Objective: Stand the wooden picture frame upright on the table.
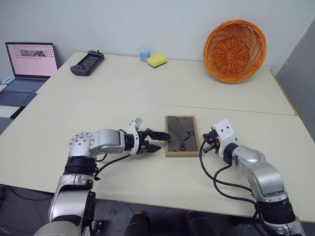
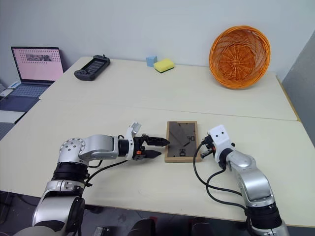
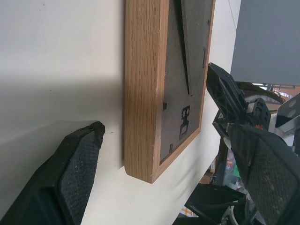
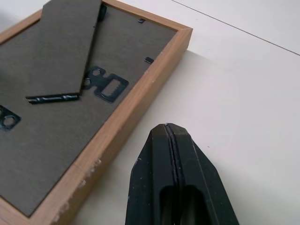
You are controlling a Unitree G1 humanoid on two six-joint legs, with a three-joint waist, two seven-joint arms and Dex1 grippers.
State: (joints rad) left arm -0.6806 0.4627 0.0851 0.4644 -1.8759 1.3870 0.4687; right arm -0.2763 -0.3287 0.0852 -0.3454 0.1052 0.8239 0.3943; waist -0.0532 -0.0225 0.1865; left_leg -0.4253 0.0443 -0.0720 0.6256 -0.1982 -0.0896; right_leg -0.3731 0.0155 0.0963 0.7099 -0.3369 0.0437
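2 arms flank the wooden picture frame, which lies flat and face down on the table, dark back up, stand folded against it. On its left side, the left gripper has its jaws spread wide and holding nothing: 1 black finger reaches over the frame's left edge, the other sits low beside that edge on the table. In the left wrist view the lower finger is near the frame's wood side but apart from it. To the frame's right, the right gripper has its jaws clenched on nothing; the right wrist view shows its closed fingertips just beside the frame's right rail, with a small gap between them.

Open room lies on bare cream tabletop in front of the frame toward the near edge, and behind it up to the seam that crosses the table.

Across the far part, from left to right: a laptop with a pink screen off the table's left end, a dark handheld controller, a small blue block touching a yellow sponge, and an orange wicker basket tipped up against the pale wall. 1 grey panel stands at the far right.
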